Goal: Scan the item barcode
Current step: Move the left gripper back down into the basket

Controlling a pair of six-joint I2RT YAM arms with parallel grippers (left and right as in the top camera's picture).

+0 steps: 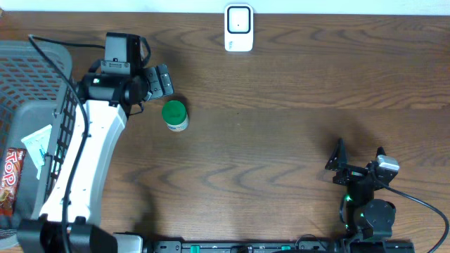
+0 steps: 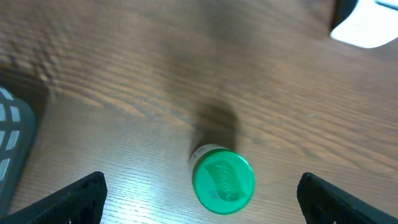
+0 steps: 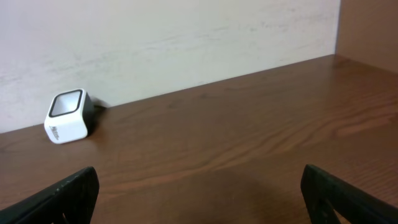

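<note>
on the bench's left side, the green-capped bottle stands upright, just near-right of the left jaws, which gape wide and empty; the right jaws, also apart, sit well off.

A green-capped bottle sits just beside the left gripper, the white scanner well apart.

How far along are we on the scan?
Done: the green-capped bottle stands on the table, outside the basket. In hand: nothing; the left tool is open near the bottle, and the right tool is open, far off. Left: grasp the bottle and bring it to the scanner, which stands well apart.
</note>
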